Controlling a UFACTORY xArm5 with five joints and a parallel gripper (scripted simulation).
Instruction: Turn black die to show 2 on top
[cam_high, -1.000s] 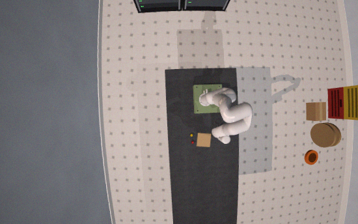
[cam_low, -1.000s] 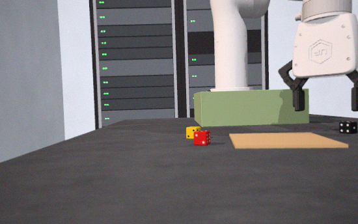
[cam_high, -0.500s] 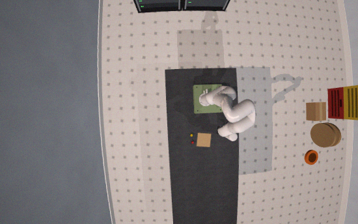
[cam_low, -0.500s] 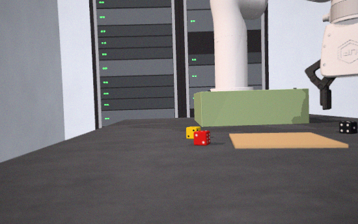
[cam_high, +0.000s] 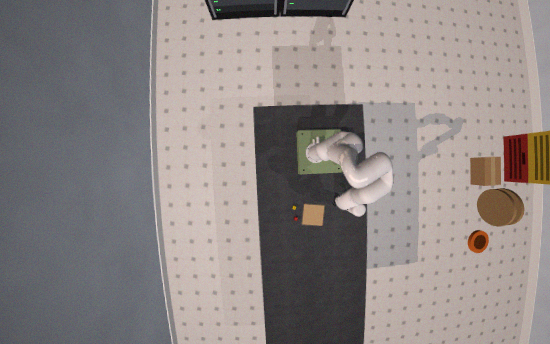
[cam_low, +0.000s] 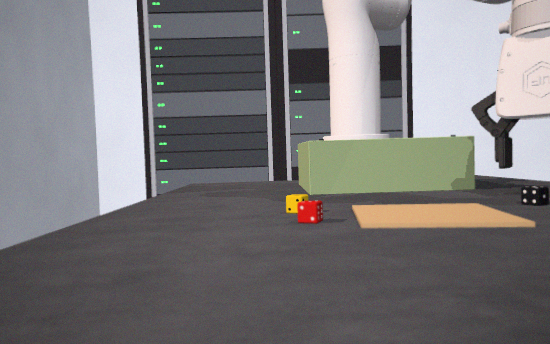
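The black die (cam_low: 534,195) lies on the dark table just past the right far corner of the tan mat (cam_low: 440,215), off the mat. Its top face cannot be read. My gripper (cam_low: 505,152) hangs open and empty at the right edge of the side view, well above the black die; only one finger shows. In the overhead view the arm's end (cam_high: 351,205) is to the right of the mat (cam_high: 313,215) and hides the black die. The yellow die (cam_low: 295,202) and red die (cam_low: 310,211) lie close together left of the mat, also seen from above (cam_high: 294,207) (cam_high: 296,218).
The green base block (cam_low: 387,165) with the arm's column stands behind the mat. Server racks (cam_low: 210,95) stand beyond the table. On the floor far right are a cardboard box (cam_high: 485,171), a round drum (cam_high: 500,206), an orange pot (cam_high: 478,241) and red and yellow crates (cam_high: 525,157).
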